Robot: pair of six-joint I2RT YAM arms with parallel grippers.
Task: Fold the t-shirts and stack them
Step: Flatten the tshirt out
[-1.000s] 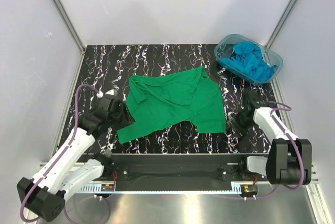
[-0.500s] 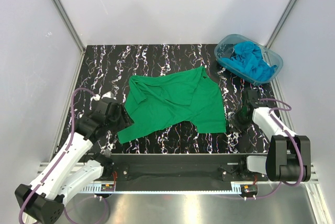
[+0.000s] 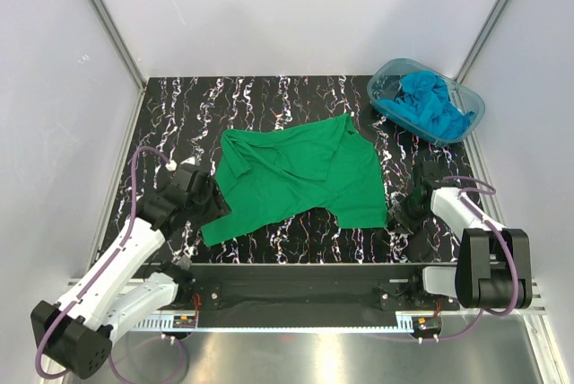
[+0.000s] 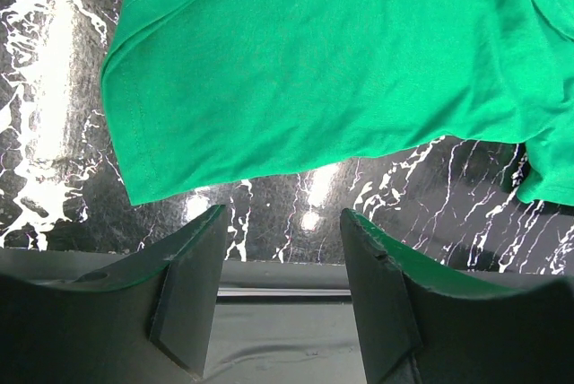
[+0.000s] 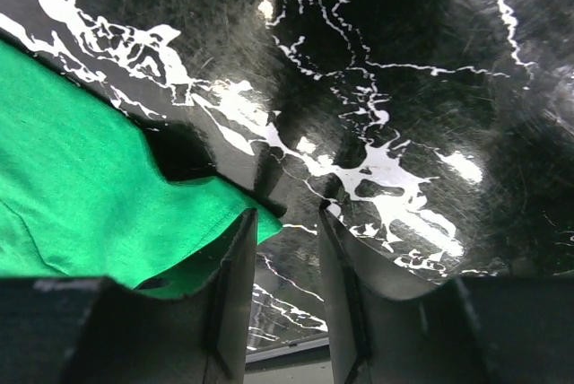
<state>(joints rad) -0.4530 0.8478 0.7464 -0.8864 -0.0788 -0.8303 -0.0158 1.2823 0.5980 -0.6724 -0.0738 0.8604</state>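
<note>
A bright green t-shirt (image 3: 300, 178) lies spread and rumpled in the middle of the black marbled table (image 3: 269, 101). Turquoise-blue t-shirts (image 3: 429, 101) are heaped in a clear tub (image 3: 384, 79) at the back right. My left gripper (image 3: 208, 201) hovers open just off the shirt's near-left corner. In the left wrist view its hem (image 4: 134, 151) lies beyond the empty left gripper (image 4: 280, 222). My right gripper (image 3: 405, 213) is low at the shirt's near-right corner. In the right wrist view that corner (image 5: 108, 187) reaches the left fingertip (image 5: 244, 222) of the open right gripper (image 5: 287, 215), not clamped.
The table's near edge and a black rail (image 3: 296, 281) run just in front of both grippers. Grey walls close in the table on the left, back and right. The tub stands against the right wall.
The right jaws have narrowed a little and the gripper has settled slightly nearer the shirt's corner. The left arm shifted slightly and came back. The shirt lies as before.
</note>
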